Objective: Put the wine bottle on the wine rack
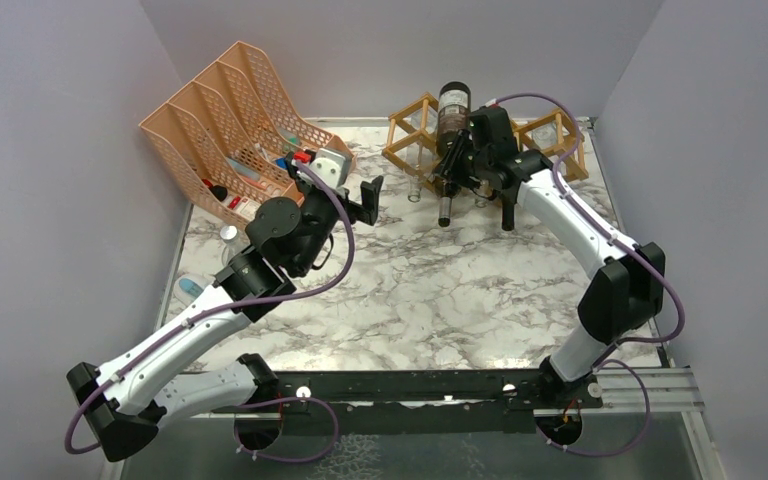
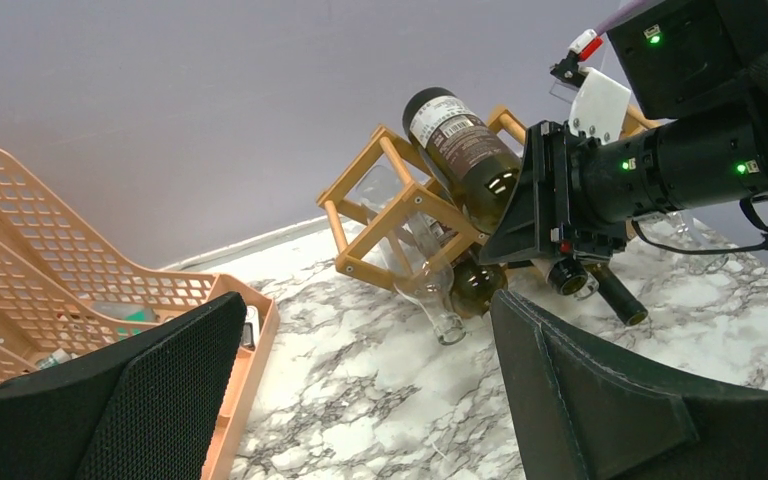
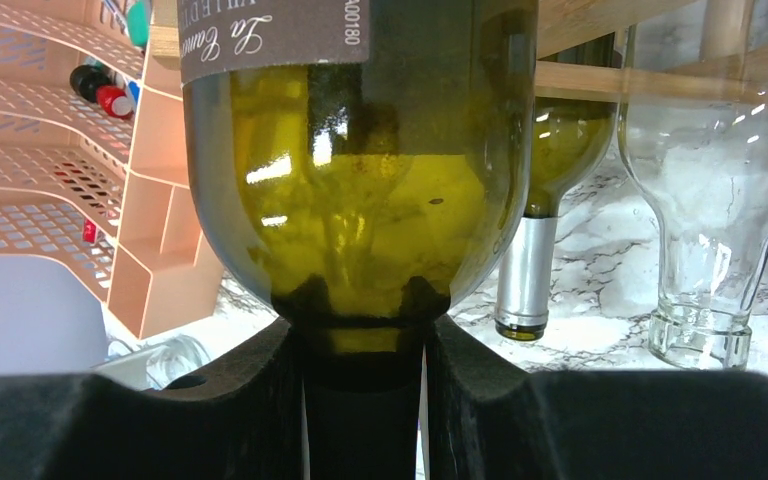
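Biggest thing first: the grey-veined marble table top (image 1: 440,290), with the peach plastic mesh file organizer (image 1: 222,110) parked at the far left. That one's not my target. At the far middle is the light-brown wooden lattice wine rack (image 2: 380,232), with a clear glass bottle (image 3: 705,250) and a green bottle with a silver foil neck (image 3: 525,280) in its lower cells.

The dark green glass wine bottle with the brown label (image 2: 465,150) lies tilted in the top notch of the rack, base up toward the back wall and neck angled down toward me. The right gripper (image 3: 363,345) is clamped snug around the neck just under the shoulder. The left gripper (image 2: 360,400) hangs between organizer and rack, jaws spread wide, holding nothing.

So I'd call this the seating step, nearly done. Can't quite tell from these angles whether the bottle's full weight is on the bars or the arm is carrying some of it. Next move, I reckon: ease the bottle down until it settles, open the pads slowly, watch for a slide, then back out along the neck.
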